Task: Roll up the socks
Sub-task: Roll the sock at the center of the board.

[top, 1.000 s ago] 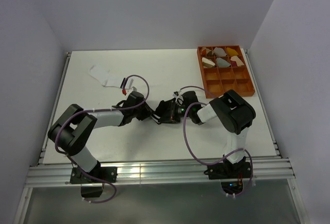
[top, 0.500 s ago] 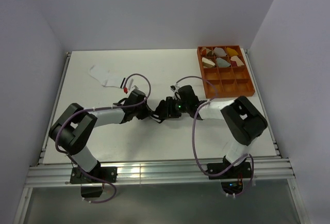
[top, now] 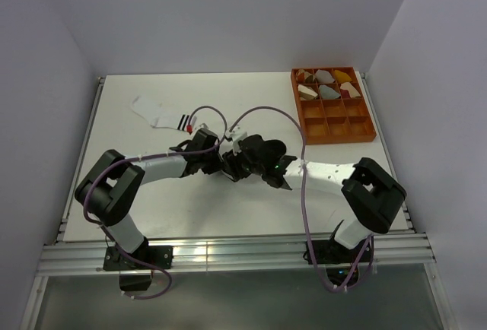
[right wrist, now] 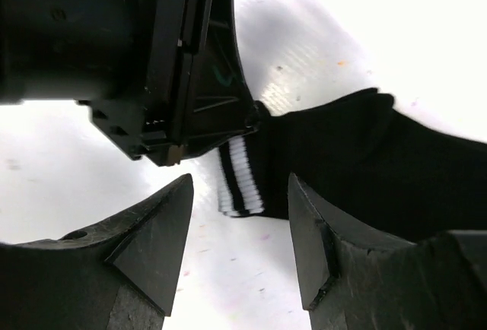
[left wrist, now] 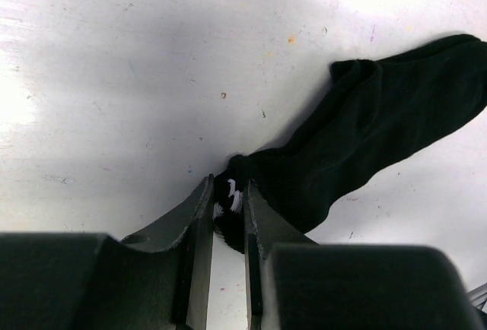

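**Q:** Where is the black sock [left wrist: 365, 140]?
**A:** It lies flat on the tabletop [top: 228, 94]. In the top view it is at mid-frame, mostly hidden under the two wrists. In the left wrist view it runs from lower centre to the upper right edge.

**Q:** What holds it?
**A:** The left jaws stand narrow and pinch the white-striped cuff, which shows between them at lower centre of the left wrist view.

**Q:** And the right jaws?
**A:** They stand wide. In the right wrist view they flank the same cuff from the bottom of the frame, one on each side, and neither touches it. The left jaws reach the cuff from the upper left of that view.

**Q:** Where is the white sock [top: 156, 112]?
**A:** It lies flat at the upper left of the top view, apart from the black one. Its striped cuff is at the lower right end, near the left wrist.

**Q:** What else is there?
**A:** An orange tray [top: 338, 141] sits at the upper right, well apart from both socks. Rolled bundles [top: 327, 85] fill its top two rows.
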`<action>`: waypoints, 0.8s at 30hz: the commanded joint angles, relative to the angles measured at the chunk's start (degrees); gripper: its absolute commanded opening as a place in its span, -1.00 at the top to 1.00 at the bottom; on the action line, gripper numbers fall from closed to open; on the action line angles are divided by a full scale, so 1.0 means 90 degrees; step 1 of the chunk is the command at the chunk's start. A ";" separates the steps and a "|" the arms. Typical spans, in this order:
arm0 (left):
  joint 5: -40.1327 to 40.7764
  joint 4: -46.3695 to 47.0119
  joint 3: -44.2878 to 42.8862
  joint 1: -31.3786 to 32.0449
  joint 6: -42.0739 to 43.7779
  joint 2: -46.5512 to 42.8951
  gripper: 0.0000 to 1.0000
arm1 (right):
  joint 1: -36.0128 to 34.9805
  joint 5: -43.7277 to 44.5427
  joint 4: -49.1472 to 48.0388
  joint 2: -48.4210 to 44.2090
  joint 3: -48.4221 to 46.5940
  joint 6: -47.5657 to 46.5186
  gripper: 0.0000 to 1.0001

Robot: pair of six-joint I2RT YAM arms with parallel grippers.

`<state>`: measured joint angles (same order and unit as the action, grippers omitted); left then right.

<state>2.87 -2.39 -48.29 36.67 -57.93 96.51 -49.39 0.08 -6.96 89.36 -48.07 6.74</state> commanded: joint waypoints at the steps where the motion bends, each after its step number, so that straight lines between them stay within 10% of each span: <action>1: 0.0101 -0.0466 -0.0122 0.0037 0.0294 0.0175 0.99 | -0.0332 0.0831 -0.0514 0.0110 0.0234 -0.0961 -0.19; 24: -0.0124 -0.0574 -0.0220 0.0037 0.0236 0.0214 0.99 | -0.0997 0.1417 -0.1171 0.1438 0.0157 -0.1385 0.05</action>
<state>2.37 -4.38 -50.15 36.58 -56.66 97.49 -58.04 11.42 -19.59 99.63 -44.31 -6.90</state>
